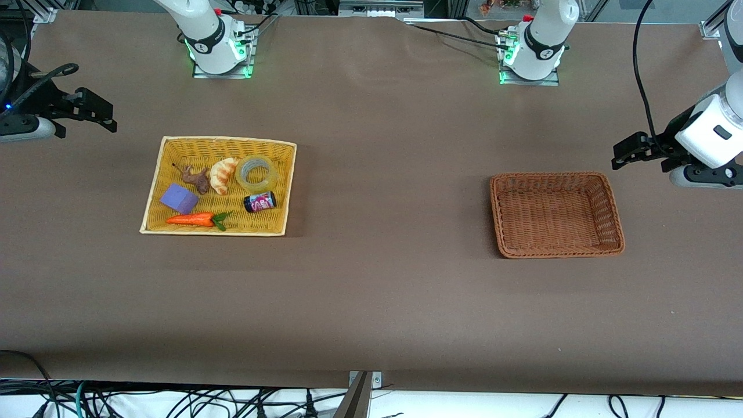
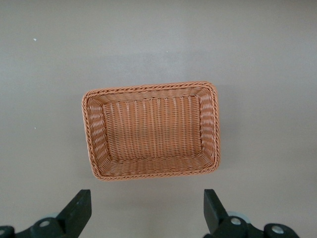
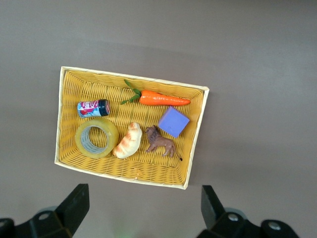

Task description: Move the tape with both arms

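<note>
The tape (image 1: pixel 268 181), a yellowish translucent ring, lies flat in the yellow basket (image 1: pixel 152 191), beside a croissant (image 1: pixel 223 175) and a dark can (image 1: pixel 259 202). It also shows in the right wrist view (image 3: pixel 111 136). My right gripper (image 1: pixel 104 116) is open and empty, up over the bare table at the right arm's end, apart from the yellow basket; its own view (image 3: pixel 143 208) shows both jaws spread wide. My left gripper (image 1: pixel 619 155) is open and empty, up over the table at the left arm's end, beside the brown basket (image 1: pixel 494 215); its own view (image 2: pixel 147 210) looks down on that basket (image 2: pixel 94 134).
The yellow basket also holds a brown toy lion (image 1: pixel 196 179), a purple block (image 1: pixel 179 198) and a carrot (image 1: pixel 191 219). The brown basket has nothing in it. A wide stretch of brown table lies between the two baskets.
</note>
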You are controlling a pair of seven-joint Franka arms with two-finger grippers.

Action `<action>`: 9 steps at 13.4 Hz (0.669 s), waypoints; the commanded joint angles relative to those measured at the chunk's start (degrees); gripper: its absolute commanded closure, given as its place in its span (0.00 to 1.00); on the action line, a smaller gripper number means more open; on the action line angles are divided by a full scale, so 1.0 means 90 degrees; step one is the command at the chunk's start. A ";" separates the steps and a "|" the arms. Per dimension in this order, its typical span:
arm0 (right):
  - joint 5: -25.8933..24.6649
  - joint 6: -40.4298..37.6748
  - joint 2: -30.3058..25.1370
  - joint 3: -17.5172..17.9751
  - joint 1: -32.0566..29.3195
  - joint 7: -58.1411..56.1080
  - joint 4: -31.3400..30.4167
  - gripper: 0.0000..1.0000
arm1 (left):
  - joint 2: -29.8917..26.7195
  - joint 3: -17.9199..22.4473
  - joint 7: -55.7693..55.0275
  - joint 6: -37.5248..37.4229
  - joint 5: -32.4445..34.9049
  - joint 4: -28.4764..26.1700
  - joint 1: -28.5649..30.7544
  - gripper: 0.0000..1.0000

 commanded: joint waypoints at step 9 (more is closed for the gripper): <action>0.0039 -0.0091 0.0016 0.0023 -0.0037 0.0010 0.0128 0.00 | 0.0021 -0.0021 0.0059 -0.0128 -0.0170 0.0164 0.0036 0.00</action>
